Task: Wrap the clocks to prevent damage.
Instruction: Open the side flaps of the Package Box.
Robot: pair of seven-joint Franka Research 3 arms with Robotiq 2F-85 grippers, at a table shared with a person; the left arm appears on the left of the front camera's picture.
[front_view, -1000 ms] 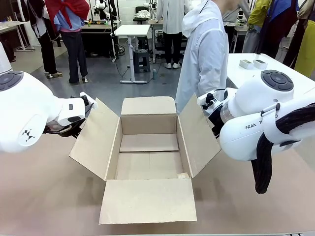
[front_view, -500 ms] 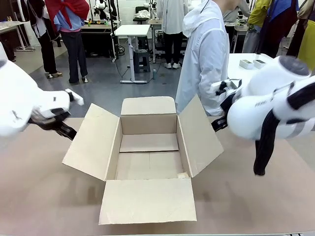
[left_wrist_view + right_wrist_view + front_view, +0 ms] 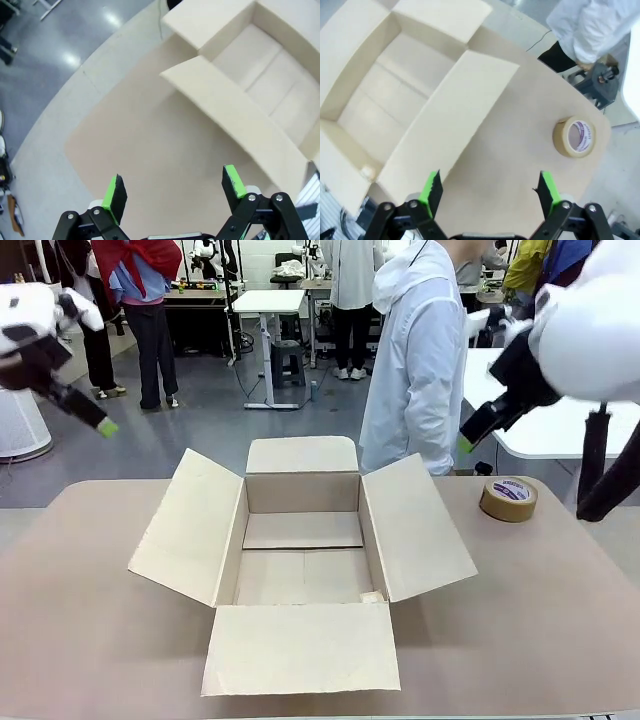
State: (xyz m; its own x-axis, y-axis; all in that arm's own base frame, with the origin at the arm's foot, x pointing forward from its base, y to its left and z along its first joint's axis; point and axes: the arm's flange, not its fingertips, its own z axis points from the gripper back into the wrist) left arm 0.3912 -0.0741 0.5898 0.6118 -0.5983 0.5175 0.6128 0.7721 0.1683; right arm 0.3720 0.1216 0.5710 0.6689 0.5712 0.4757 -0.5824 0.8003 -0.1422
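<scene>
**Layout.** A brown cardboard carton (image 3: 302, 493) is set at the middle of the table (image 3: 90, 620), with all 4 flaps folded outward. Its floor is seen as bare cardboard. A tape roll (image 3: 508, 498) is laid flat to the right of the carton, toward the far edge and apart from the right flap (image 3: 418, 530). A person (image 3: 415, 360) in a pale coat is stood at the far side, just right of centre.

**Tools.** The left gripper (image 3: 173, 189) is held high over the table's left side, outside the left flap (image 3: 185, 530). Its jaws are spread wide and nothing is gripped. The right gripper (image 3: 489, 187) is held high over the right side, above the table between the right flap and the tape roll. It is likewise released, with nothing between the pads.

**Task item.** The whereabouts of the clocks cannot be told from these views.

**Stage (judged).** The carton is opened and readied. No wrapping or loading is evidenced yet.

**Risks (judged).**
1. A splayed flap could be clipped by a descending finger, and the light carton dragged or tipped.
2. The tape roll could be swept off the far edge by the right arm.
3. The person could be struck if the right arm is swung toward the far side.
4. Only loose film might be caught by a shallow pinch and the bundle dropped, or a clock face cracked by a hard clamp.
</scene>
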